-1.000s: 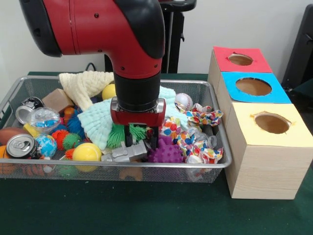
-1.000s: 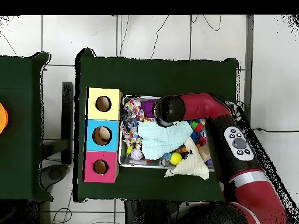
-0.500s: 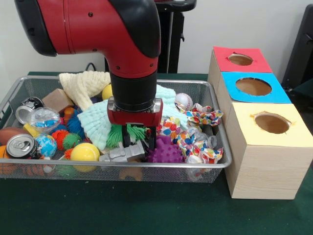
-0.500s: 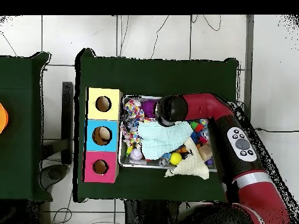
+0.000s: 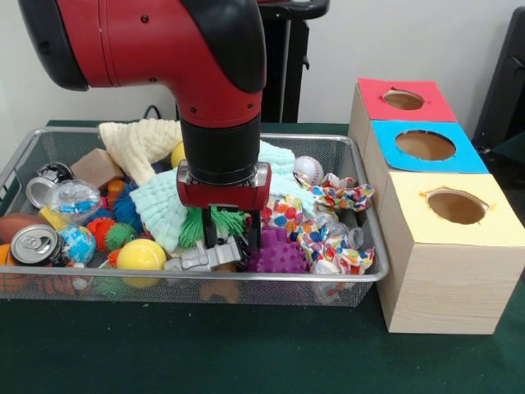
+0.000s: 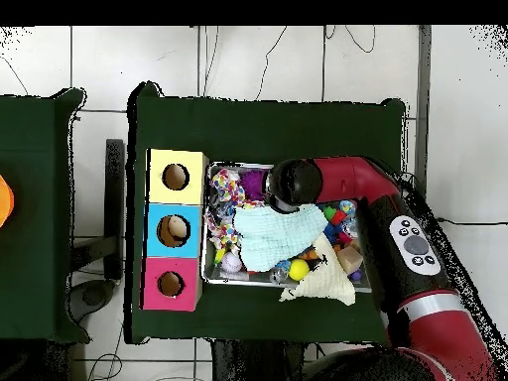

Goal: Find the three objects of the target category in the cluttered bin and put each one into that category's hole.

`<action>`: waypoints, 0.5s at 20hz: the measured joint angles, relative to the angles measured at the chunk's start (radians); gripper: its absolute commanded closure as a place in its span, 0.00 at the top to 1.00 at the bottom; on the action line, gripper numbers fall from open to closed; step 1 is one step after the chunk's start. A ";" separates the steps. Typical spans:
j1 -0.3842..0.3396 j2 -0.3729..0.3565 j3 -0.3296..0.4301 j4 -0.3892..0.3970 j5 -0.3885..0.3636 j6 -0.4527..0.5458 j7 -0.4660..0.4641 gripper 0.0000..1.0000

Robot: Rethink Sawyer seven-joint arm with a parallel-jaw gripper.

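grey toy (image 5: pixel 205 258) under the pincer (image 5: pixel 232 240) (hard against the bin's near rim (image 5: pixel 246 281)).

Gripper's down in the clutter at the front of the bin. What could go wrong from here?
1. The gripper stands over a grey toy, with a green spiky ball and a purple spiky ball crowding it; closing could catch the wrong thing.
2. The mint cloth lies right beside it and could snag and drag out on lifting.
3. The grey toy sits by the wire bin's front rim; a nudge could jam it there.
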 measured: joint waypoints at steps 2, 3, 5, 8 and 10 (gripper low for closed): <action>-0.003 0.000 0.003 -0.001 0.000 0.003 0.000 1.00; -0.004 0.000 0.003 -0.001 0.000 0.004 0.000 1.00; -0.005 0.001 0.004 -0.002 0.000 0.006 0.000 1.00; -0.007 0.002 0.004 -0.002 0.000 0.006 0.000 1.00; -0.007 0.002 0.005 -0.002 0.000 0.006 0.000 1.00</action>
